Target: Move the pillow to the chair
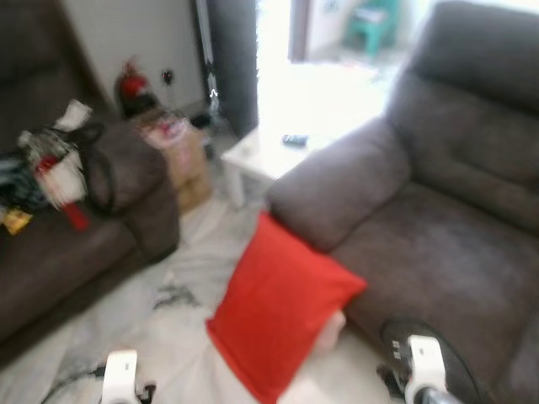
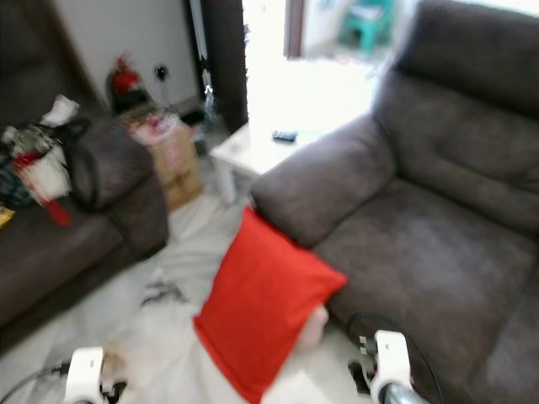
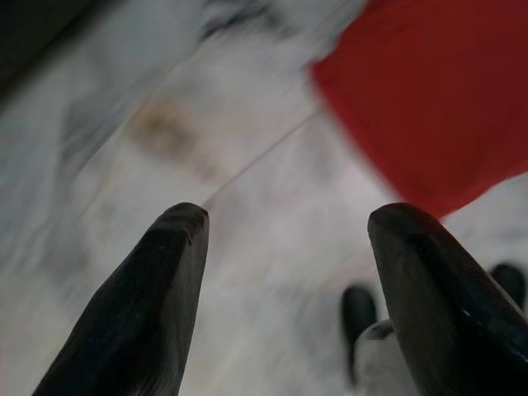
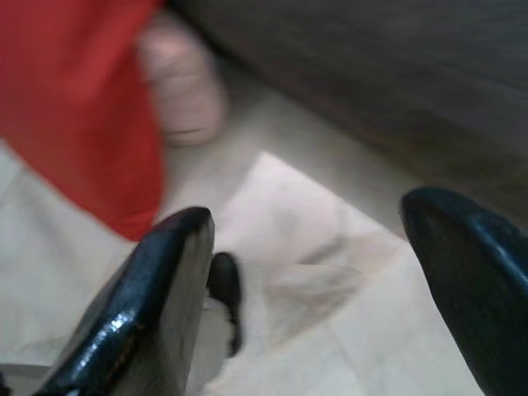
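Task not started. Pillow (image 1: 282,307) at lower centre of frame, on the floor (image 1: 181,324), leaning on the chair (image 1: 438,244) front. Left gripper (image 3: 285,247) spread, empty, over floor. Right gripper (image 4: 309,247) spread, empty. Left: grasp, lift, place on seat.

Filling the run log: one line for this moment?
pillow: on floor, leaning on chair | left hand: open | right hand: open
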### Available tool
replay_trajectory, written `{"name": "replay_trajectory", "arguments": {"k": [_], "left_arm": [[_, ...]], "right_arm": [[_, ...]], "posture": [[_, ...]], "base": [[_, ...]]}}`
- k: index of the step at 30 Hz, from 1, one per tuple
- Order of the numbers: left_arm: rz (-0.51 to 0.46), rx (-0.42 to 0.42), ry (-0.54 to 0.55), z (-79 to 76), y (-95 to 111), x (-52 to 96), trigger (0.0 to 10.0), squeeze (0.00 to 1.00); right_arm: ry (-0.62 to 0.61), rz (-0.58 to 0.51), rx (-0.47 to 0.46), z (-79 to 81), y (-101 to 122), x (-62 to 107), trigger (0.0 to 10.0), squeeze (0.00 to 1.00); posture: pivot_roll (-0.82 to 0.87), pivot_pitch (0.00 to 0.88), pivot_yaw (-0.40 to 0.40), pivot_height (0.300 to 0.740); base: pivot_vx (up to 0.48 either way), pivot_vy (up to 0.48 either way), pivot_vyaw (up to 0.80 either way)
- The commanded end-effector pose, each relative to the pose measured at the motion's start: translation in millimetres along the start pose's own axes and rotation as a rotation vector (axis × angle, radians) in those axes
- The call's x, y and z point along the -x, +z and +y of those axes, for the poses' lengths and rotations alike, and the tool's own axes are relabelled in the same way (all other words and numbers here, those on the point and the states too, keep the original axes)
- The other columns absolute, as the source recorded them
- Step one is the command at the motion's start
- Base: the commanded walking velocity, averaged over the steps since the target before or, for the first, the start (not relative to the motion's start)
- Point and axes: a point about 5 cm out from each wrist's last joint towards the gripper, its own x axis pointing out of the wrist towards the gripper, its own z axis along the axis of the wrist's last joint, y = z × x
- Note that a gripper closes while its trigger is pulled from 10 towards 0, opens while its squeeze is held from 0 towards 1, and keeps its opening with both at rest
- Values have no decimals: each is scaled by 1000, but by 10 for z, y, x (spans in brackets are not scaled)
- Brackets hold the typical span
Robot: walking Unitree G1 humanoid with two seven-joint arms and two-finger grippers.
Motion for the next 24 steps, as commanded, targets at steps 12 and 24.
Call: {"name": "replay_trajectory", "arguments": {"k": [12, 24], "left_arm": [[11, -10, 24, 99, -29, 14, 10000, 0], [15, -23, 23, 98, -34, 14, 10000, 0]], "right_arm": [[18, -24, -7, 73, 63, -22, 10000, 0], [31, -33, 29, 78, 80, -21, 10000, 0]], "posture": [[1, 51, 20, 740], [-1, 44, 20, 740]], "base": [[300, 0, 0], [0, 0, 67]]}}
